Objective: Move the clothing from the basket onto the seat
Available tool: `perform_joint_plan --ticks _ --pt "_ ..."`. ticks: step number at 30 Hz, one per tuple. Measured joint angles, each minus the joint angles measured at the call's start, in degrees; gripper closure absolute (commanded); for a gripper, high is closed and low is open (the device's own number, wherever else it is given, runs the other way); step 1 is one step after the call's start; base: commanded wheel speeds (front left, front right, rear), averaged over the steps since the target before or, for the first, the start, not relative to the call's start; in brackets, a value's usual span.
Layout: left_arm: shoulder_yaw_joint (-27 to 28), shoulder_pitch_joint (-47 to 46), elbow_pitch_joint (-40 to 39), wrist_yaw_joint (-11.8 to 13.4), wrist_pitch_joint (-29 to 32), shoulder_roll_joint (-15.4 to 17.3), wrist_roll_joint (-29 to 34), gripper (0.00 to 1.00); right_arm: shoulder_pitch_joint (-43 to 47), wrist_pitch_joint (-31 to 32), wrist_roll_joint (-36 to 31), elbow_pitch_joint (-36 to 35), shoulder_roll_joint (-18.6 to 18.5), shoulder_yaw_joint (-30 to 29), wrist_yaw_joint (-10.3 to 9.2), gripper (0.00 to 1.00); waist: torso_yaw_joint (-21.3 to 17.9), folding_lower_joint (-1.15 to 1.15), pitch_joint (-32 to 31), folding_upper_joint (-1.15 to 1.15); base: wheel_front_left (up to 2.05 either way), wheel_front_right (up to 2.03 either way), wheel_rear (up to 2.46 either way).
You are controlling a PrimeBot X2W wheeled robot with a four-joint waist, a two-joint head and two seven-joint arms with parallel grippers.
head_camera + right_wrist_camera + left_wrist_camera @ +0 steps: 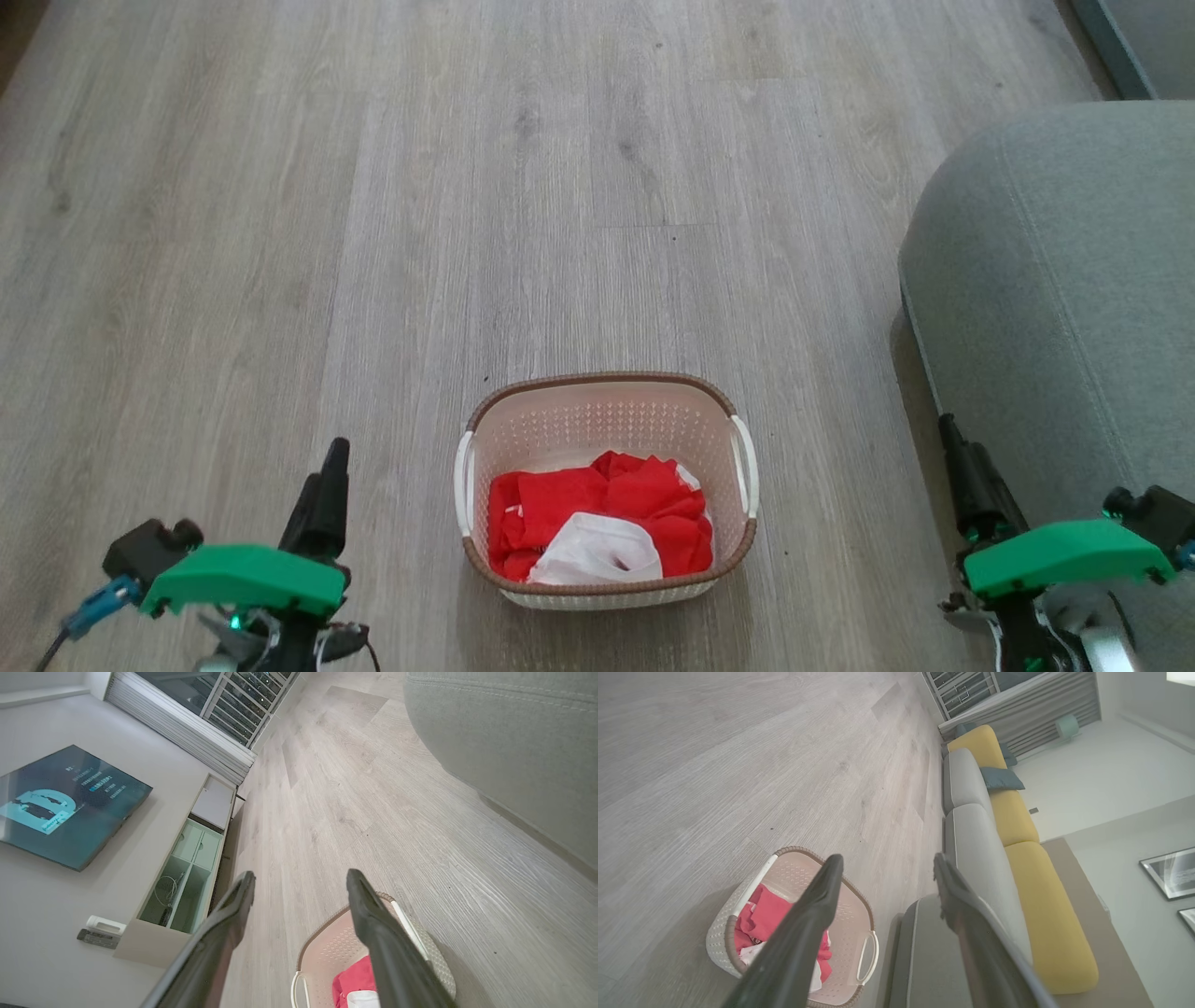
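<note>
Two dark units, left claw (887, 861) and right claw (300, 875), spread open, empty, flanking one cream perforated plastic basket (597, 378). Bright red-and-white fabric clothing (597, 513) bunched inside; grey-green upholstered seat (1074, 280) beside right claw, likely for short transfer.

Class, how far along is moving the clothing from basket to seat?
Done: nothing yet; the bright red and white fabric clothing lies in the cream perforated plastic basket. In hand: nothing; left pincer and right pincer stand open, empty. Left: carrying it onto the grey-green upholstered seat.

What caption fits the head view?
Red-and-white fabric clothing lies in cream perforated plastic basket on wood floor, near grey-green upholstered seat.
</note>
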Motion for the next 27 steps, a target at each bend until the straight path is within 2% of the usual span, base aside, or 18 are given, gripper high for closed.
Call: perform_joint_plan --ticks 13,27 --pt "-1.57 -0.03 -1.42 1.07 -2.05 0.01 12.14 0.0 -0.02 -2.41 -10.43 -0.1 -0.79 1.2 -0.01 0.0 0.21 0.0 0.0 0.0 0.0 0.0 0.0" --pt "-3.11 -0.08 -2.91 2.48 -4.47 0.09 22.49 0.0 -0.03 -4.3 -19.67 -0.08 -0.99 1.94 0.0 0.0 0.32 0.0 0.09 0.0 0.0 0.0 0.0"
